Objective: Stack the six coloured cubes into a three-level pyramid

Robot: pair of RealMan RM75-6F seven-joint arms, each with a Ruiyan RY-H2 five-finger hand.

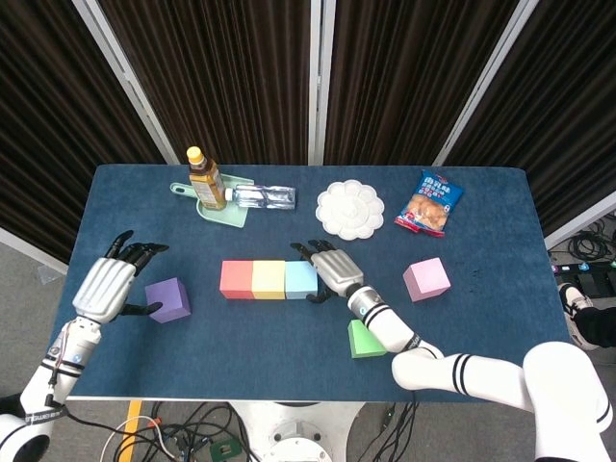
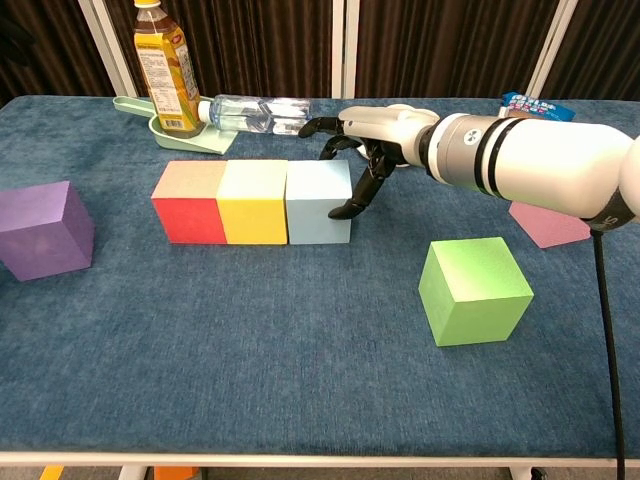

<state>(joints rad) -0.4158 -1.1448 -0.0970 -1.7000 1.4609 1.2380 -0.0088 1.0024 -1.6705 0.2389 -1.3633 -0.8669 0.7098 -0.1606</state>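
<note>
Right robot hand (image 2: 372,150), fingers spread and empty, touches the blue cube (image 2: 318,202), squaring the base row; next, fetch the green cube (image 2: 474,290).

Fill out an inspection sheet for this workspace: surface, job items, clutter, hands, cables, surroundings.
Surface: blue table, cloth-covered.
Job's things: red cube, yellow cube and light blue cube in a touching row; purple cube, green cube and pink cube lie apart; nothing stacked.
Clutter: tea bottle upright on a green tray, water bottle lying beside it, white palette, snack bag.
Hands: right hand at the light blue cube's right side, fingers spread; left hand open beside the purple cube.
Cables: loose bundle on the floor.
Surroundings: dark curtains.
</note>
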